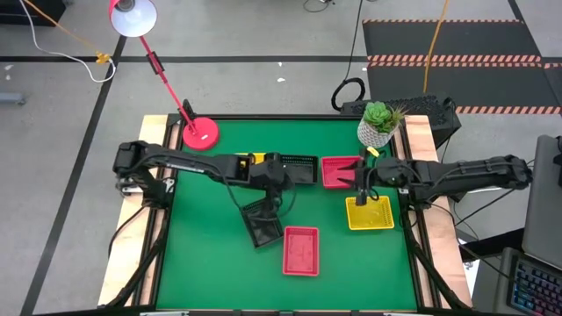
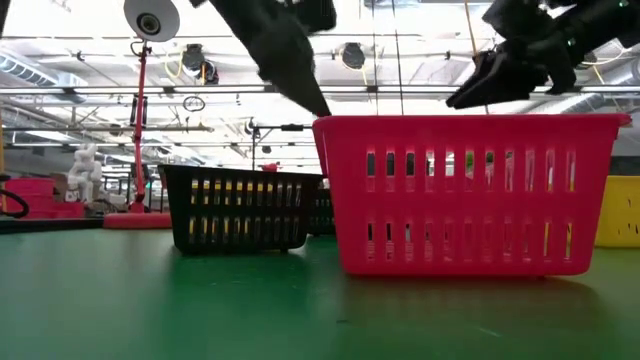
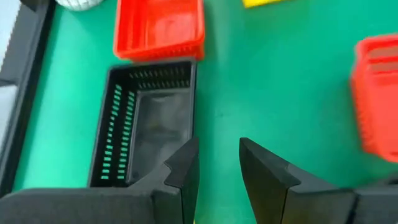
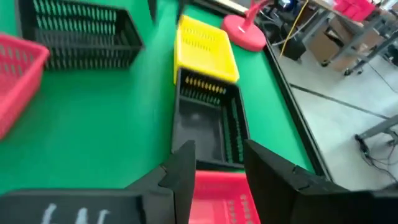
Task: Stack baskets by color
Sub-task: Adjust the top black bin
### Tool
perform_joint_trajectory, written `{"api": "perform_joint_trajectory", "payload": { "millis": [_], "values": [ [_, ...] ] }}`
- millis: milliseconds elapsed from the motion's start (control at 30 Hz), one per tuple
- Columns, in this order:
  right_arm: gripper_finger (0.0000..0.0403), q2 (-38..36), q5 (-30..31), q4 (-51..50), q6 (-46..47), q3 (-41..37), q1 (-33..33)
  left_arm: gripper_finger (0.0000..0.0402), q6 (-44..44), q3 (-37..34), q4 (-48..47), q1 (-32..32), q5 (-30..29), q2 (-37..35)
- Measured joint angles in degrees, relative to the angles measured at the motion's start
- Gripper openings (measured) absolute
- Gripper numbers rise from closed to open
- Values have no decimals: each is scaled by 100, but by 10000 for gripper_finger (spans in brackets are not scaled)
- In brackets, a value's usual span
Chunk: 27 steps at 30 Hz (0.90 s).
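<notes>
Sorting is partly done: a yellow slotted plastic basket (image 1: 370,213) sits beside the right gripper (image 1: 361,188), whose jaws stand parted and empty; a red slotted plastic basket (image 1: 340,171) lies just beyond them; the left gripper (image 1: 279,181), jaws spread and holding nothing, hovers beside a black slotted plastic basket (image 1: 298,168) at the far edge. Left to gather: a tilted black basket (image 1: 262,223) and another red basket (image 1: 300,250), apart on open green table (image 1: 211,254); the plant pot (image 1: 378,132) crowds the right gripper's far side.
</notes>
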Motion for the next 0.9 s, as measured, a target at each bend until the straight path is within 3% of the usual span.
{"api": "perform_joint_trajectory", "payload": {
  "millis": [167, 300, 433, 633, 900],
  "values": [
    [129, 157, -87, 123, 248, 2, 190, 115, 171, -2, 129, 187, 1, 567],
    [111, 671, -353, 498, 583, 4, 291, 115, 297, -2, 284, 264, -2, 623],
    [71, 1554, -467, 921, 866, 30, 355, 115, 298, 7, 317, 350, 0, 506],
    [8, 2845, -459, 778, 1185, 918, 371, 115, 315, 18, 76, 476, 0, 208],
    [3, 4070, -288, 165, 1543, 1579, 315, 115, 319, 20, -412, 530, 2, -288]
  ]
}}
